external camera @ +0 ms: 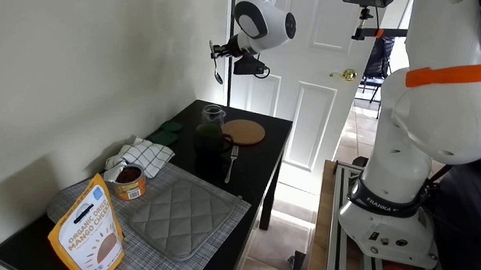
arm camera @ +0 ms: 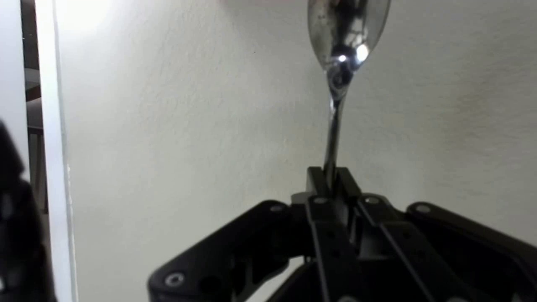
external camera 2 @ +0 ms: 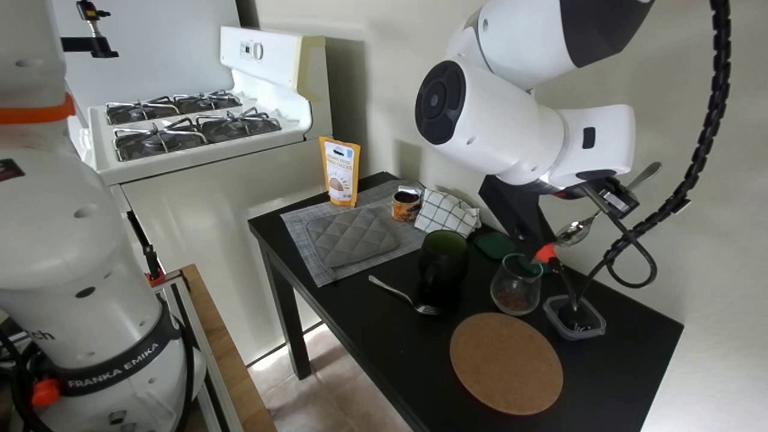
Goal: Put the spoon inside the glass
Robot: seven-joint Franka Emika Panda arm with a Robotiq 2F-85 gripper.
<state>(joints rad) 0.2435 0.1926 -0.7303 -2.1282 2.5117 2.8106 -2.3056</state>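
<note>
A metal spoon (arm camera: 339, 76) hangs bowl-down and slanted, high in the air, its handle pinched in the gripper (arm camera: 330, 177). Well below is the black table (external camera 2: 414, 354) — there a clear glass (external camera 2: 511, 289) stands upright, near a dark mug (external camera 2: 443, 267) and a round brown disc (external camera 2: 507, 365). I'd judge it best to centre the spoon over the glass, turn it closer to upright, lower it slowly clear of the rim — and loosen the pinch only once the bowl is inside.

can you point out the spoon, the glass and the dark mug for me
Spoon (arm camera: 337, 80), wrist view: the neck, where bowl meets handle.
Glass (external camera 2: 514, 287), in an exterior view: its clear side wall.
Mug (external camera 2: 447, 267), in an exterior view: its dark outer side.
</note>
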